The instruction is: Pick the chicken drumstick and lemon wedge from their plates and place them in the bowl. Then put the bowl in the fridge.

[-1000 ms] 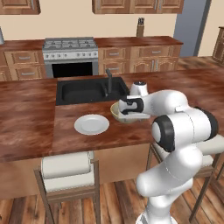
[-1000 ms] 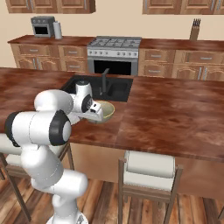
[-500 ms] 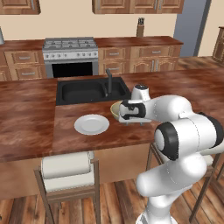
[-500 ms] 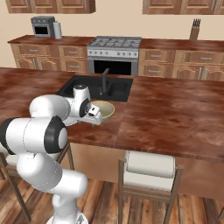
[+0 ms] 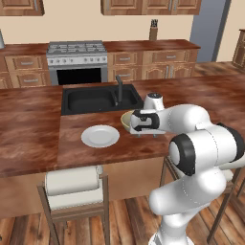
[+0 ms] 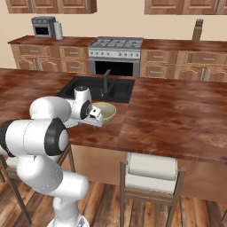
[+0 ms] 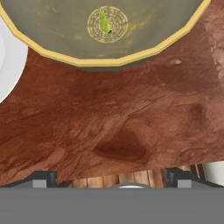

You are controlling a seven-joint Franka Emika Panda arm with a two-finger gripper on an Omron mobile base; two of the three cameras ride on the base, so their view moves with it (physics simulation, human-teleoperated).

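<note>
**A:** Here is the white arm, bent low over the reddish-brown wooden counter [image 5: 33,129], its two-finger gripper [image 5: 142,134] down by the near edge, just beside the deep olive-tan bowl with the thick yellowish rim [image 7: 65,35].

**B:** And the jaws?

**A:** Spread wide, nothing between them. From the hand camera the two dark tips sit far apart at the bottom, with bare wood grain in front of them and the bowl's rim beyond.

**B:** Anything in that bowl?

**A:** The tiny yellow-green lemon wedge [image 7: 104,22], lying right at the centre of the pale bottom. I can't make out a drumstick from here.

**B:** Plates?

**A:** One plain round white plate [image 5: 100,136] lies flat on the counter to the left of the bowl in the left base camera, bare on top. In the hand camera a white plate edge touches or nearly touches the bowl's rim; I can't tell which.

**B:** Surroundings?

**A:** The black sink with its dark tap [image 5: 95,99] is right behind the bowl, and the steel stove [image 6: 116,53] stands against the far wall. A tall grey steel fridge panel [image 5: 206,24] shows at the back right.
</note>
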